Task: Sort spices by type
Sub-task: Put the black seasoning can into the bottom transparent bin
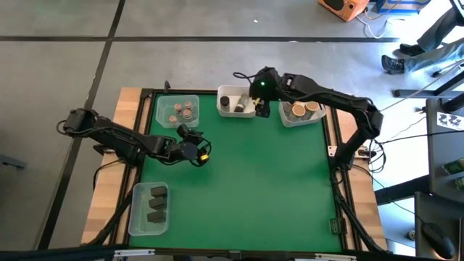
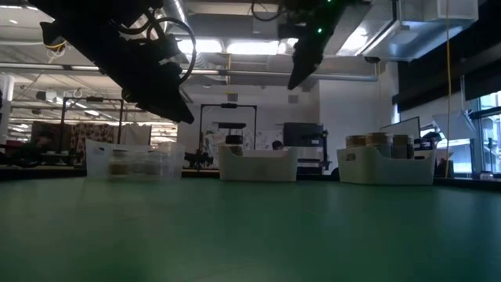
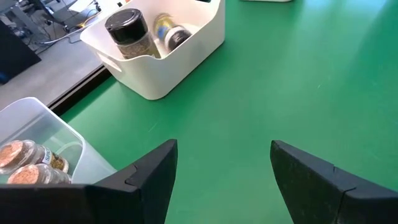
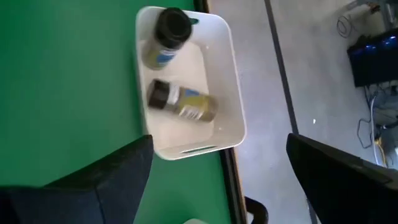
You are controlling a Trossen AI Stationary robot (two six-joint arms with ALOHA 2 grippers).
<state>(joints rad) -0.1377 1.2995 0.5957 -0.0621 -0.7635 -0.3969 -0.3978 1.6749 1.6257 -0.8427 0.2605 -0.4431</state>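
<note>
**Jars in Their Tubs, Both Pincers Empty**

The white tub [image 1: 237, 101] sat at the far edge of the green table [image 1: 246, 188], and everything here is placed from it.

Far to the left of the white tub and toward the near edge, a clear tub [image 1: 148, 210] held the dark blocks [image 1: 156, 204]. Just left of the white tub, another clear tub [image 1: 177, 111] held the jars with brown tops [image 1: 184, 111]. The left pincer [image 1: 196, 148] hung over bare green, left of the white tub and a bit nearer. Its fingers were spread apart and held nothing. No jar lay under it.

Inside the white tub, one black-topped jar [image 4: 166, 36] stood up and another jar [image 4: 180, 103] lay on its side. The right pincer [image 1: 262, 107] hung high above the tub's right end. Its fingers were wide apart and empty. The lying jar was below it, inside the tub.

Right of the white tub, a third tub [image 1: 301, 114] held jars with tan tops [image 1: 304, 109].

What could go wrong? The lying jar might roll and knock over the standing one. The right pincer was well above the tub wall, but a careless move down might bump the tub and shove it toward the table edge.
</note>
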